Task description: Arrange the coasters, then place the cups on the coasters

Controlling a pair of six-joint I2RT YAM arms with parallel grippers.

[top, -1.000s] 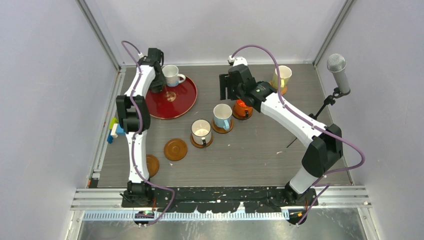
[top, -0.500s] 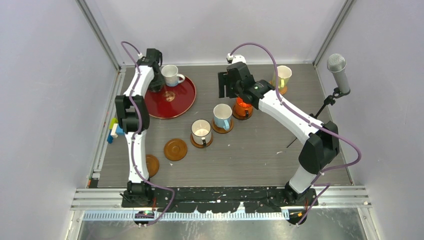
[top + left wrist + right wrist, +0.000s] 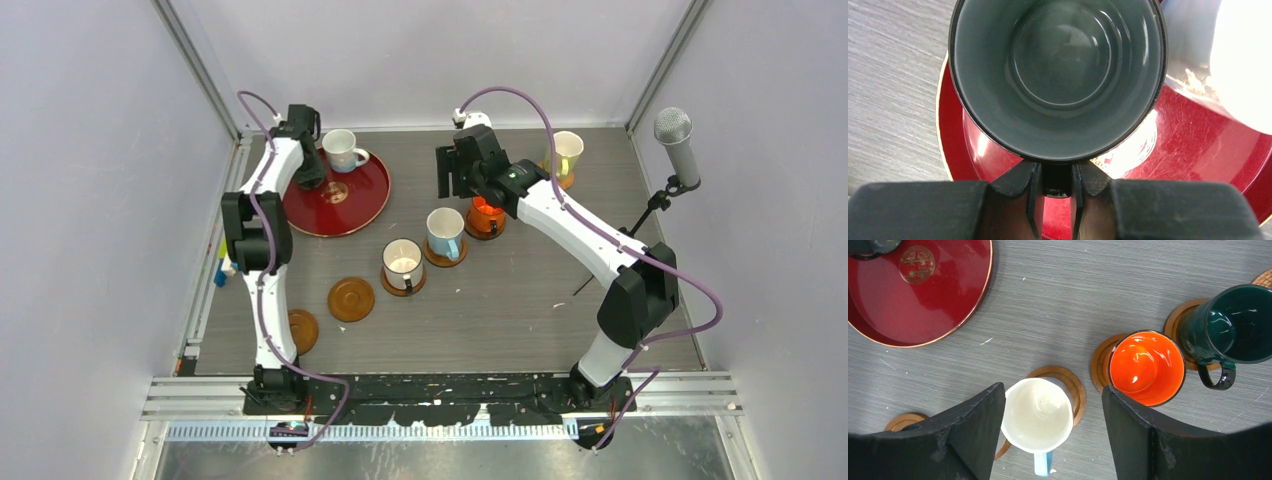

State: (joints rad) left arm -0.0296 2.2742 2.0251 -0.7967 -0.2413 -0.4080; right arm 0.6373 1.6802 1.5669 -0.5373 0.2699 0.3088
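My left gripper (image 3: 1056, 175) is shut on the handle of a dark grey-green cup (image 3: 1058, 75), which stands on the red tray (image 3: 1198, 130) next to a white cup (image 3: 1243, 65). In the top view this gripper (image 3: 308, 172) is at the tray's left side. My right gripper (image 3: 1053, 390) hangs open high above a light blue cup (image 3: 1038, 415), an orange cup (image 3: 1147, 367) and a dark teal cup (image 3: 1233, 322), each on a coaster. A cream cup (image 3: 402, 262) and a pale yellow cup (image 3: 565, 152) also sit on coasters. Two coasters (image 3: 351, 299) (image 3: 300, 330) lie bare.
The red tray (image 3: 345, 210) sits at the back left of the table. A microphone on a stand (image 3: 675, 140) rises at the right edge. Coloured blocks (image 3: 228, 262) lie by the left rail. Grey walls close in three sides.
My left gripper has closed onto the dark cup's handle, and its arm has shifted slightly left. The right arm pulled back a little and then held still, jaws open.
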